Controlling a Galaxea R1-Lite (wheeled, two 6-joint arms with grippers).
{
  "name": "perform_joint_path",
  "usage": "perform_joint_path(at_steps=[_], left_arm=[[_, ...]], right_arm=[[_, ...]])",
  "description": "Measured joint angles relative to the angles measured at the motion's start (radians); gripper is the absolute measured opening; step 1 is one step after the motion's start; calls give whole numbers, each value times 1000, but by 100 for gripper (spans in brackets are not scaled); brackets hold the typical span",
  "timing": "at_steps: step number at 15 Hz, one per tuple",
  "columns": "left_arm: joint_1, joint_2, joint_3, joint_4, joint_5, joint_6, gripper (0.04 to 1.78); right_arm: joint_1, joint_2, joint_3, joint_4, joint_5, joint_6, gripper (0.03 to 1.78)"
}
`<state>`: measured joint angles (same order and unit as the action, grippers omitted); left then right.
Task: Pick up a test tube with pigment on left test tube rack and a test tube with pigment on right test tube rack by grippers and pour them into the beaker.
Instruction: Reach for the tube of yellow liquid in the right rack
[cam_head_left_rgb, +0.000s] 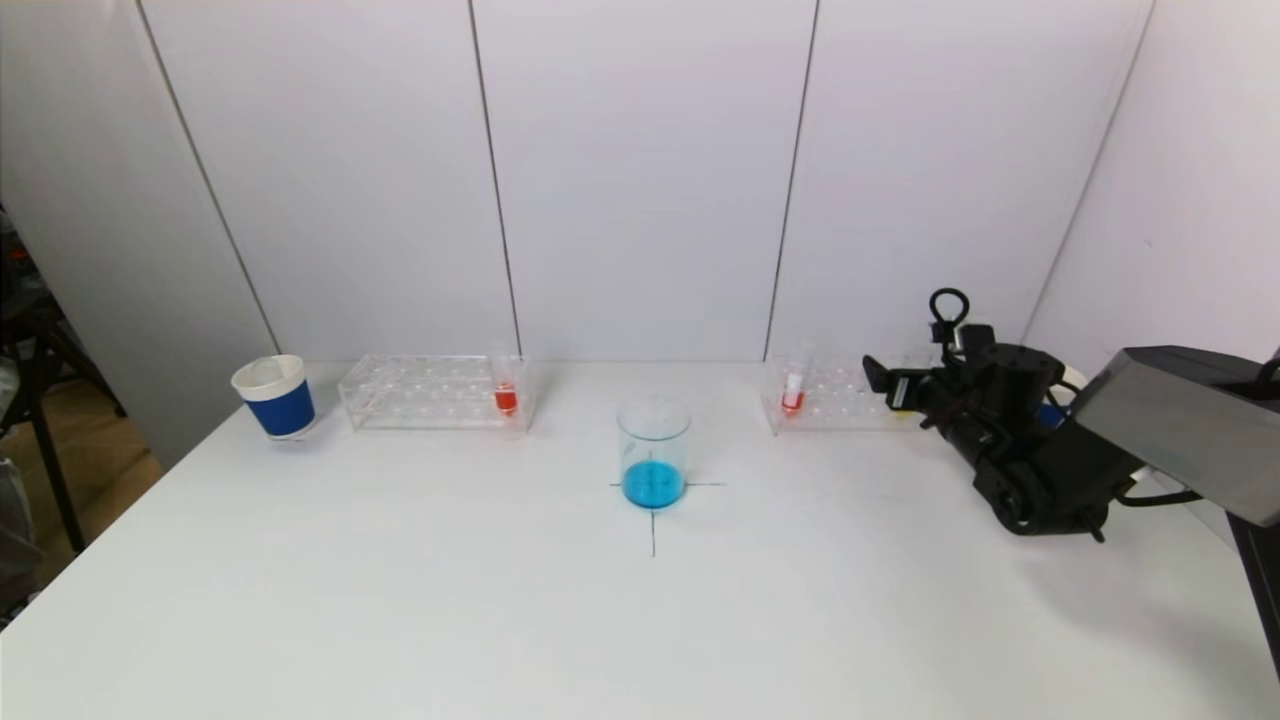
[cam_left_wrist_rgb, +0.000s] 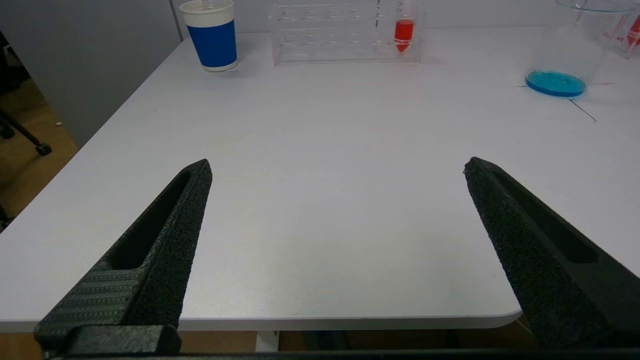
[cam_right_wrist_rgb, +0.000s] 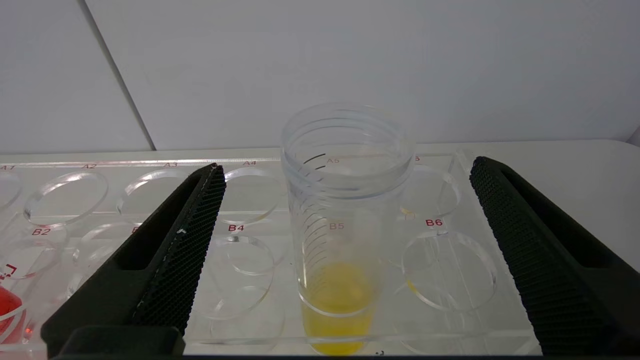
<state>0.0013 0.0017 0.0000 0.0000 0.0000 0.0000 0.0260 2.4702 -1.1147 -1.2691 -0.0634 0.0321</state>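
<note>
White counter (cam_head_left_rgb: 420, 600) carries a clear beaker (cam_head_left_rgb: 654, 450) at its middle, standing on a drawn cross mark (cam_head_left_rgb: 653, 520) and holding a shallow layer of blue liquid. The left test tube rack (cam_head_left_rgb: 432, 392), clear plastic, stands toward the back on the robot's left; one tube with red pigment (cam_head_left_rgb: 506, 392) stands upright in its end nearest the beaker. A blue and white paper cup (cam_head_left_rgb: 274, 397) stands just beside that rack's outer end. The right test tube rack (cam_head_left_rgb: 835, 397) stands toward the back on the robot's right, with a tube of red pigment (cam_head_left_rgb: 793, 392) upright in its end nearest the beaker. In the right wrist view a further tube with yellow pigment (cam_right_wrist_rgb: 342, 225) stands upright in the hole marked B5 of the same rack. The right end effector (cam_right_wrist_rgb: 345, 172) is at that rack, its fingers (cam_right_wrist_rgb: 185, 235) spread wide on either side of the yellow tube and apart from it, holding nothing. The left end effector (cam_left_wrist_rgb: 337, 167) does not appear in the head view; its wrist view shows it raised above the near edge of the counter, well apart from the left rack, fingers (cam_left_wrist_rgb: 165, 235) spread wide and empty.
</note>
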Motion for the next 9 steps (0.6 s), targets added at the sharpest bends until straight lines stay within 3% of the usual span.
perform_joint_path(at_steps=[9], left_arm=[[0, 0, 0, 0, 0, 0, 176]], right_arm=[[0, 6, -4, -2, 0, 0, 177]])
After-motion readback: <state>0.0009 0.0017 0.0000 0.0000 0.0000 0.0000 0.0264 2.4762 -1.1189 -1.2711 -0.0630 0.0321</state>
